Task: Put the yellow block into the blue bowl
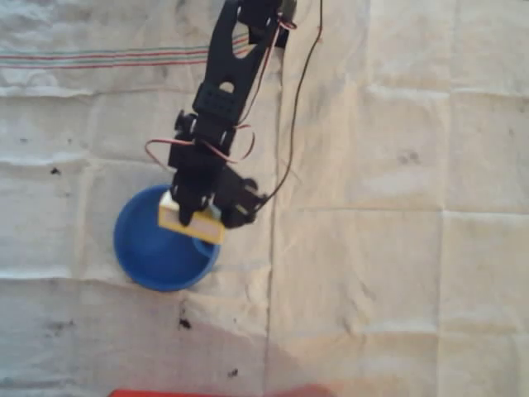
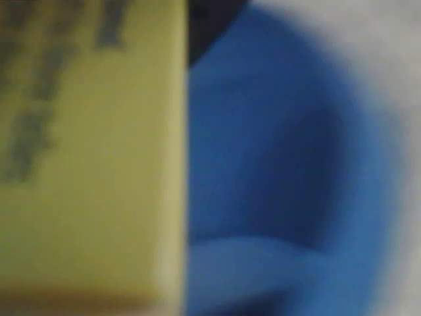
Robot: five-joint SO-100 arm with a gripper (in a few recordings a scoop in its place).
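Note:
The blue bowl point(image 1: 157, 244) sits on the cloth left of centre in the overhead view. My black gripper point(image 1: 192, 208) hangs over the bowl's upper right rim, shut on the yellow block point(image 1: 192, 223), which lies level and slanted across that rim. In the wrist view the yellow block point(image 2: 85, 158) is a blurred slab covering the left half, very close to the lens, with the blue bowl point(image 2: 276, 171) below and to its right. My fingers are mostly hidden behind the block there.
A creased whitish cloth point(image 1: 397, 165) covers the table, with coloured stripes at the upper left. A black cable point(image 1: 293, 107) trails down from the arm right of the bowl. A red edge point(image 1: 215, 392) shows at the bottom.

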